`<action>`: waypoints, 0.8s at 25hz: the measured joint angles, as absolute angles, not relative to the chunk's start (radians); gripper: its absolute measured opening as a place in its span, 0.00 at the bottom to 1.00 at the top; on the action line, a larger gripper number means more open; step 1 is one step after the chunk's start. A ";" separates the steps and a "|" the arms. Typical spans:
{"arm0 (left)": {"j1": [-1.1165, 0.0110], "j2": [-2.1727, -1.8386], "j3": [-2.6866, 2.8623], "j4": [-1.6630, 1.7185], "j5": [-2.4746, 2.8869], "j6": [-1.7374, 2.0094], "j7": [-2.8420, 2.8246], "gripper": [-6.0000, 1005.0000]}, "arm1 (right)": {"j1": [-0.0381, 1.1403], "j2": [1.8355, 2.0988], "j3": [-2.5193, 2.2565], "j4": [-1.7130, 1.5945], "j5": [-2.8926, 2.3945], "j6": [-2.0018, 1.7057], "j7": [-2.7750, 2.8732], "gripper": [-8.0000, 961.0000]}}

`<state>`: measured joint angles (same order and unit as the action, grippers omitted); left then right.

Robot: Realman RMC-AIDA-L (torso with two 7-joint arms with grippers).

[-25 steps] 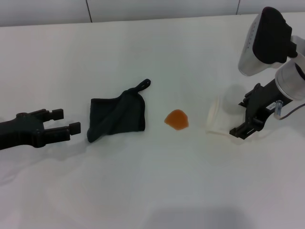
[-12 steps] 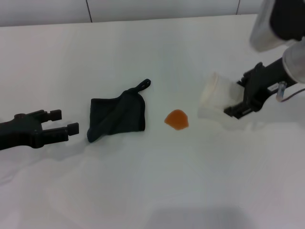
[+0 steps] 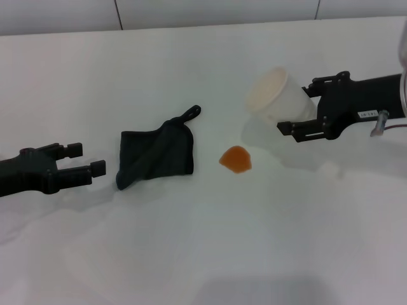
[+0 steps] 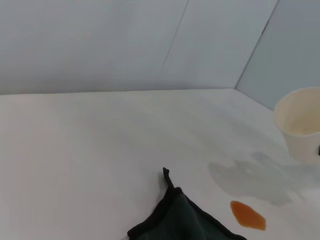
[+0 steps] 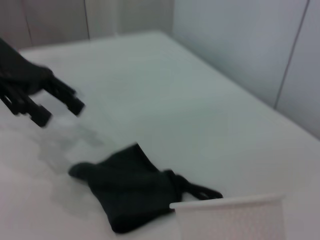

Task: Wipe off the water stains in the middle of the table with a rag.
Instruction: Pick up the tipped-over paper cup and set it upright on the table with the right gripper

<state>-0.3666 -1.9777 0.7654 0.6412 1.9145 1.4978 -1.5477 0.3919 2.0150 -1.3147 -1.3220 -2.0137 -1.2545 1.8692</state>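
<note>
From the head view, the rag point(image 3: 156, 154) lies crumpled on the white worktop point(image 3: 203, 254), a dark grey-black square of soft cloth with a small loop at its far corner; just beside it, toward the robot's right and apart from it, sits the water stain point(image 3: 236, 159), one small rounded orange-amber blot. The left gripper point(image 3: 88, 160) rests low near the rag's left edge with its jaws spread and nothing between them. The right gripper point(image 3: 297, 110) reaches in from the right with its jaws clenched on a translucent white cup point(image 3: 275, 96), held tipped on its side above the worktop, beyond the stain. The rag looks light and limp, so it should fold and drag rather than slide stiffly; a pinch on a raised fold near its middle or left edge seems the surest hold, since the flat hem offers little to grip. The left wrist view shows the rag's looped corner point(image 4: 170, 182) close in, the stain point(image 4: 248, 215) to its right, and the cup point(image 4: 299, 125) farther off over a faint shadow. The right wrist view shows the rag point(image 5: 127, 192) bunched with its loop near the cup's rim point(image 5: 227, 202), and the left gripper point(image 5: 57, 106) farther off, jaws apart.
</note>
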 joint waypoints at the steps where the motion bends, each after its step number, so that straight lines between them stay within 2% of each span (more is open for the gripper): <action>1: -0.367 -1.978 0.765 0.641 1.914 1.497 -1.548 0.80 | 0.384 2.014 -1.314 -1.301 -1.981 -1.241 1.826 0.75; 7: -0.368 -1.981 0.765 0.641 1.914 1.490 -1.548 0.80 | 0.354 2.012 -1.309 -1.195 -1.834 -1.159 1.649 0.75; 12: -0.371 -1.984 0.765 0.641 1.915 1.485 -1.548 0.80 | 0.347 2.012 -1.226 -0.983 -1.577 -1.114 1.376 0.75; 20: -0.380 -1.986 0.765 0.641 1.915 1.485 -1.548 0.80 | 0.342 2.009 -1.210 -0.906 -1.557 -1.099 1.330 0.75</action>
